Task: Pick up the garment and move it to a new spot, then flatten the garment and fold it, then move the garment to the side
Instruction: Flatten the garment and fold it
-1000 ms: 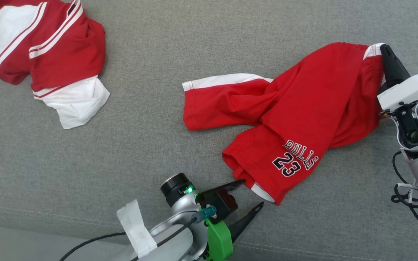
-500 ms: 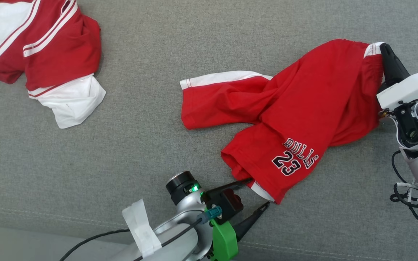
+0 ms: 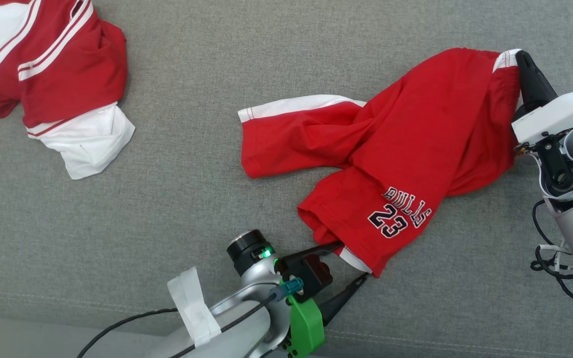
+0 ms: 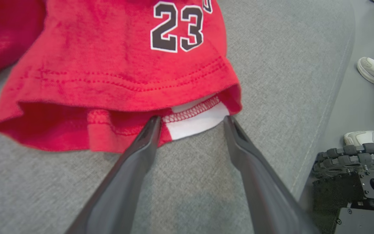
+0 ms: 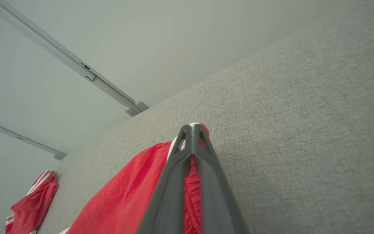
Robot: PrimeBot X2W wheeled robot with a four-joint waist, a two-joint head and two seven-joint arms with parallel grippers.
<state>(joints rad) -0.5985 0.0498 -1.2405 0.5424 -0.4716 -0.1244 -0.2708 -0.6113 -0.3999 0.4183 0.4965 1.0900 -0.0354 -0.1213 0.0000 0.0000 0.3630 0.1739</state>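
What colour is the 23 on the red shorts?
Black digits, white outline; clearest in left wrist view.

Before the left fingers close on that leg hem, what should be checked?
Right gripper shut on the red Bulls shorts' waist-end corner: ok.
Left gripper open: ok.
White hem patch between the left fingers: ok.
Hem deep enough for a firm pinch: cannot tell.
Shorts flat: not ok, legs crossed and rumpled.
Second red-and-white garment apart from the shorts: ok.
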